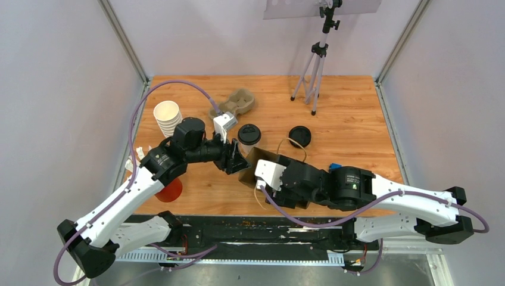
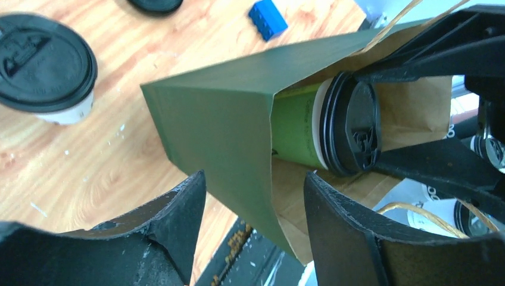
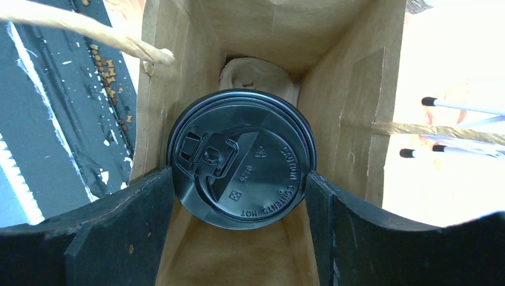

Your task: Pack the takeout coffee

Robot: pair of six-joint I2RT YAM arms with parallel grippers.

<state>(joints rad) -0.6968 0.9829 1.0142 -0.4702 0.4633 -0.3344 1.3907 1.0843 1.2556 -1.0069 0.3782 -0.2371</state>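
Left gripper (image 2: 255, 179): jaws apart, the bag's wall between them, poised just beside the mouth of the paper bag (image 2: 208, 119). Right gripper (image 3: 239, 173): jaws spread wide at the bag's mouth, one finger on each side of the cup inside. Cannot tell whether they press on the bag walls.

Green cup (image 2: 295, 128): olive-green paper side, pale rim band, round black plastic lid (image 2: 357, 125) with raised lettering and a sip tab. It is upright inside the bag, lid toward the mouth.

White cup (image 1: 249, 136): white side, same black lid, upright on the table (image 1: 351, 119) just behind the bag and outside it.

Around:
- A loose black lid (image 1: 299, 136) lies flat to the right of the white cup.
- A blue block (image 2: 268, 18) sits near the bag.
- A cardboard cup carrier (image 1: 235, 102) sits further back.
- A stack of lidless white cups (image 1: 168, 116) is at the left.
- A red cup (image 1: 171, 189) is partly hidden under the left arm.
- A tripod (image 1: 315, 65) stands at the rear.

Bag: dark green outside, brown inside, twine handles (image 3: 89, 33), mouth upward near the front edge. It holds the green cup, with something crumpled and white (image 3: 256, 74) behind it at the bottom.
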